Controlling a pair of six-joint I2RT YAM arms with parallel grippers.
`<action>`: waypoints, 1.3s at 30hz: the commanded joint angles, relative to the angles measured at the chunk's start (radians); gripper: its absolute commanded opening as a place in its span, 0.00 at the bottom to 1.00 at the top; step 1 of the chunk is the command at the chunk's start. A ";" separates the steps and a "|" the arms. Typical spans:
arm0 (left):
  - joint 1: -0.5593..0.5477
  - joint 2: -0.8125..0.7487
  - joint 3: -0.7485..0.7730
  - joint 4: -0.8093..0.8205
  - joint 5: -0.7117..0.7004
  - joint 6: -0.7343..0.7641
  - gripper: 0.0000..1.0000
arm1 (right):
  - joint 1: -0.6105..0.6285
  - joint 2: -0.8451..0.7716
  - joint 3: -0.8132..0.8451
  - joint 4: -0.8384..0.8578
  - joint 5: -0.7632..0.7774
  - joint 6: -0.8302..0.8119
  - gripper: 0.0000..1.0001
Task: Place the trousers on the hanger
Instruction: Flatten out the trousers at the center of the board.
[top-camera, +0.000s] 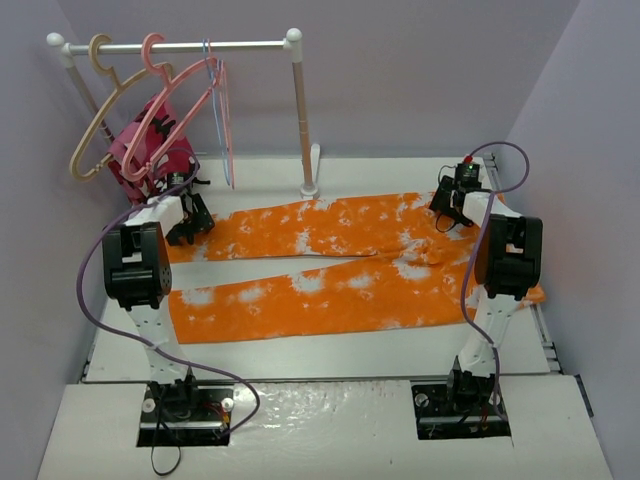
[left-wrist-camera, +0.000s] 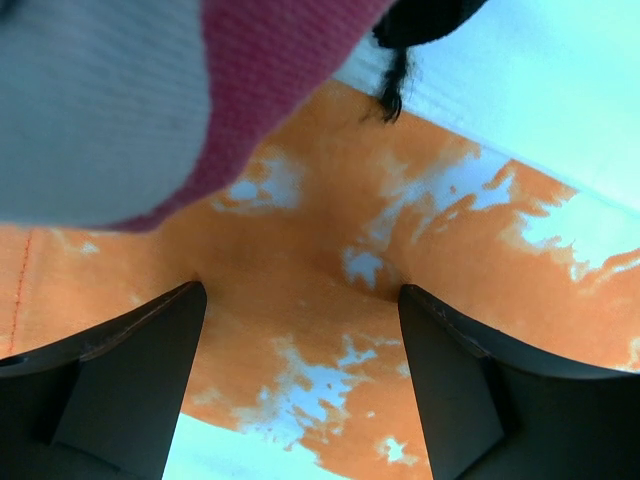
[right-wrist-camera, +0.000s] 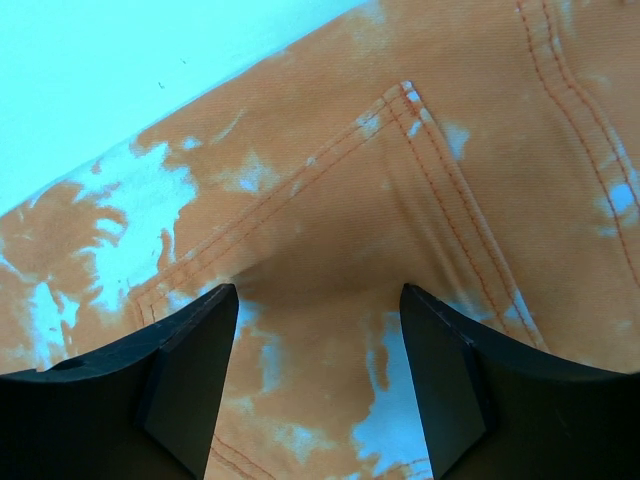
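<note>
Left claw (top-camera: 188, 225) and right claw (top-camera: 450, 205) both stand released, nothing gripped, low over the trousers (top-camera: 330, 270). Trousers flat on the surface (top-camera: 330, 355), long axis left-to-right: waist under right claw, far leg's hem under left. Salmon-pink hanger (top-camera: 160, 66) hangs on the rail (top-camera: 250, 45), far-left corner; left arm nearer it.

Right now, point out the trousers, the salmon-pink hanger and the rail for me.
trousers (top-camera: 330, 290): top external view, on the nearer leg's middle.
salmon-pink hanger (top-camera: 165, 68): top external view, on the neck below its hook.
rail (top-camera: 250, 45): top external view, on the horizontal bar.
</note>
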 joint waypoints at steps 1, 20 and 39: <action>0.010 -0.154 -0.020 -0.024 0.009 0.007 0.76 | -0.003 -0.186 0.024 -0.048 0.040 0.018 0.64; -0.125 -0.877 -0.774 -0.152 0.108 -0.213 0.85 | 0.000 -0.833 -0.694 -0.205 0.022 0.295 0.70; -0.099 -0.347 -0.556 -0.048 0.035 -0.259 0.80 | -0.001 -0.503 -0.670 0.025 0.045 0.295 0.69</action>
